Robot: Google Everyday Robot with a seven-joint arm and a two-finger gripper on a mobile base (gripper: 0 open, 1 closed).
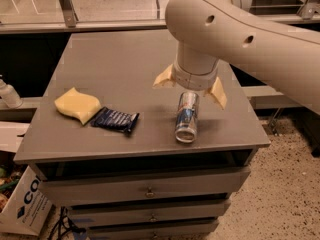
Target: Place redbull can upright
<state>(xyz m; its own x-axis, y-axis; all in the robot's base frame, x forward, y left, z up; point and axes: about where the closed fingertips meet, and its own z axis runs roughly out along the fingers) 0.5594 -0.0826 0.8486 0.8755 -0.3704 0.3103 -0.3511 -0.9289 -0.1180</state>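
The redbull can lies on its side on the grey cabinet top, near the front right, its silver top facing the front edge. My gripper hangs just above the can's far end, open, with its two cream fingers spread to either side. The can is not held. The white arm reaches in from the upper right and hides the back right of the cabinet top.
A yellow sponge and a dark blue snack wrapper lie at the front left of the top. Drawers are below. A white bottle and a cardboard box are at the left.
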